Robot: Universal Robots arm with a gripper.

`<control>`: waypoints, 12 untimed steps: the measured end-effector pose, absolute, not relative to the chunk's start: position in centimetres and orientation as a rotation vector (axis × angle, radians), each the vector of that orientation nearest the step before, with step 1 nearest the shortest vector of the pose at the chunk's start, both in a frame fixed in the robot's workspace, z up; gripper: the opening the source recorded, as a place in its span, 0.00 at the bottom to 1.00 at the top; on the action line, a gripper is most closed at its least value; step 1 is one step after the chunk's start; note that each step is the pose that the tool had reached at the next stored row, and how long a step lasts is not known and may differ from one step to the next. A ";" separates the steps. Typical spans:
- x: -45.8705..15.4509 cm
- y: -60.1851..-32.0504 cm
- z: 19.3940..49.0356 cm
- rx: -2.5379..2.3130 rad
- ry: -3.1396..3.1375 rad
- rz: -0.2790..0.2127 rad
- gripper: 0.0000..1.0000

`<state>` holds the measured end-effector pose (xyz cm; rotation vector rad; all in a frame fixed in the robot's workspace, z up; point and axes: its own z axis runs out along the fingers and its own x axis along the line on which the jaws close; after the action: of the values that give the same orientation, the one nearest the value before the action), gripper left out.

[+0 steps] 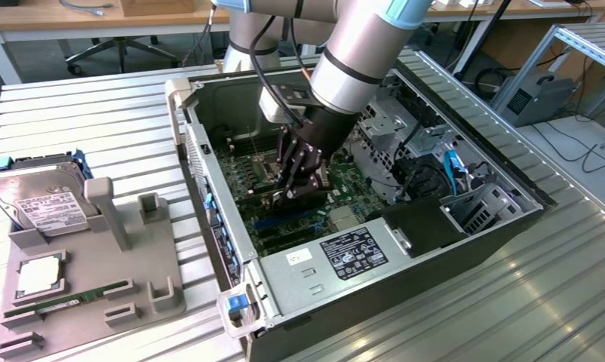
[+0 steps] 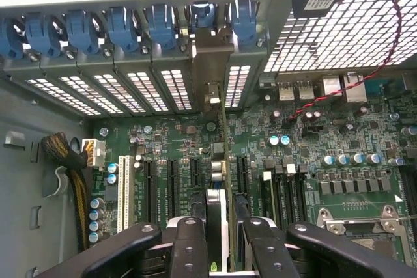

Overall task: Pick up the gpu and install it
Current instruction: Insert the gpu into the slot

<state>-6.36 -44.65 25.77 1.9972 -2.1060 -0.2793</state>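
Observation:
The gpu [image 2: 222, 161] shows edge-on in the wrist view, a thin green board with its silver end bracket [image 2: 212, 63] standing against a rear slot opening of the case. My gripper [image 2: 221, 252] is shut on it, with black fingers [image 2: 189, 245] on either side of the card. The card stands upright over the motherboard's [image 2: 326, 135] expansion slots; whether it sits fully in a slot I cannot tell. In the exterior view my gripper [image 1: 300, 181] reaches down inside the open computer case [image 1: 194, 143], above the green motherboard [image 1: 348, 188].
Blue slot latches [image 2: 117, 27] line the case's rear wall. A cable bundle [image 2: 73, 167] lies beside the slots. The power supply [image 1: 353, 253] fills the case's near end. On the exterior view's left, a grey tray [image 1: 152, 256] holds a hard drive [image 1: 46, 204], a CPU [image 1: 39, 275] and a RAM stick [image 1: 66, 302].

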 end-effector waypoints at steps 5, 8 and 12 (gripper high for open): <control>-6.4 -44.7 25.8 1.998 -2.106 -0.280 0.27; -6.4 -44.7 25.8 2.000 -2.103 -0.280 0.27; -6.4 -44.7 25.8 2.004 -2.099 -0.279 0.27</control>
<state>-6.37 -44.66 25.83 2.0042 -2.0990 -0.2789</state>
